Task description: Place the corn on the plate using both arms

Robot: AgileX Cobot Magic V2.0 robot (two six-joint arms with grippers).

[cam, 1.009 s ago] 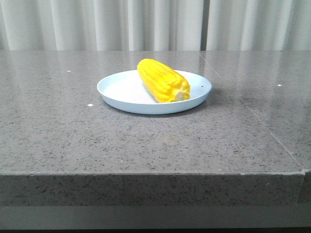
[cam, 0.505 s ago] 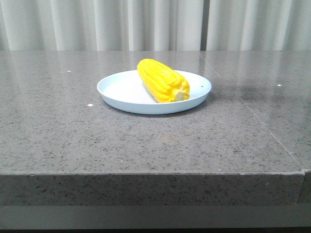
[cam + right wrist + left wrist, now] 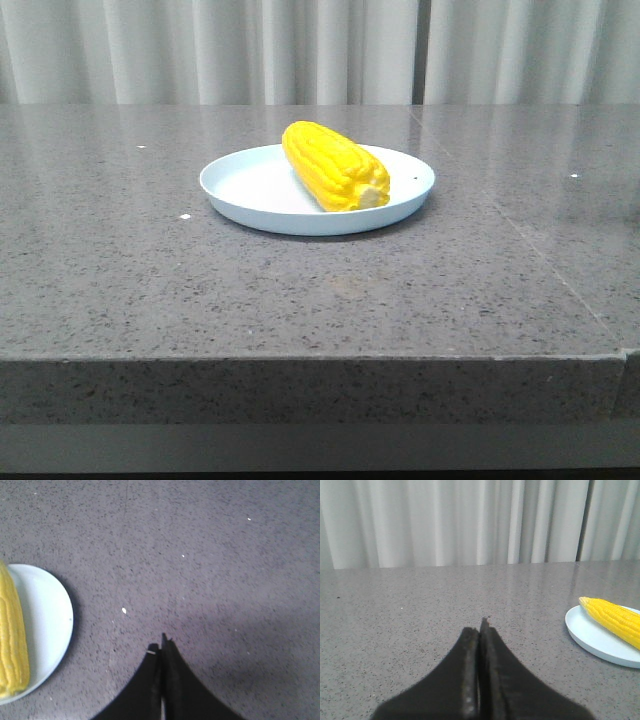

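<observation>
The corn [image 3: 335,166] lies on the plate [image 3: 250,188] a little above the middle of the front view. It is a bright yellow cob with tidy rows of kernels running along its length. It sits at a slant: its rounded, tapered tip points toward the upper left, and its pale, flat cut end faces the lower right, close to the plate's near rim. The cob covers the middle and right part of the plate and leaves a bare patch on the left.

The plate is shallow, round and pale blue-white, with a low rim. A tiny dark speck shows near its right edge. It rests flat on a grey speckled stone table [image 3: 150,290], with pale pleated curtains [image 3: 200,50] across the top of the frame. Neither arm shows in the front view.

In the left wrist view the left gripper [image 3: 480,630] rises from the bottom centre, its two black fingers pressed together with nothing between them. The plate [image 3: 590,640] and the cob's tip [image 3: 612,617] sit at the right edge of that frame, well apart from the fingers.

In the right wrist view the right gripper [image 3: 161,647] is likewise closed and empty, above bare table. The plate [image 3: 50,615] and corn [image 3: 12,640] lie at the left edge, apart from it.
</observation>
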